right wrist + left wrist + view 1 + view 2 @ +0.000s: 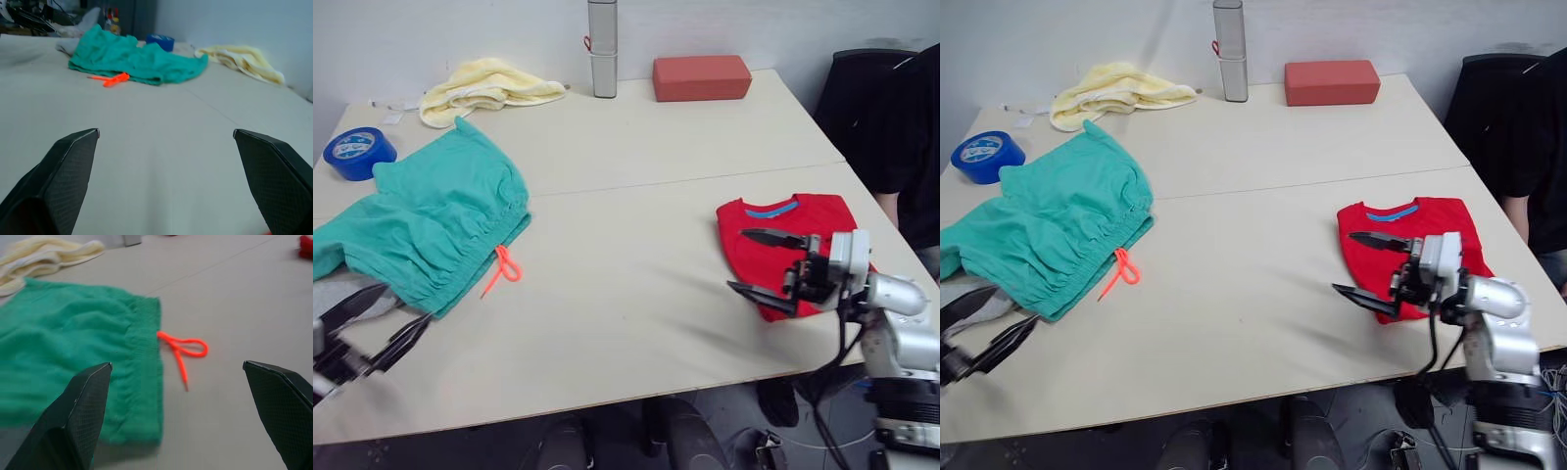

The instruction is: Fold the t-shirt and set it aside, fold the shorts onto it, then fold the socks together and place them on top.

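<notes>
The right gripper (761,261) hangs wide open and empty over the folded t-shirt (785,247) at the near right. The left gripper (384,320), also spread empty, sits by the shorts (431,225) at the left, socks (352,305) beside.

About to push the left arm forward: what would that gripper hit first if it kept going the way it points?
Probably the shorts: the open left gripper points at their waistband edge and orange drawstring, with bare table beyond. Depth is unclear.
</notes>
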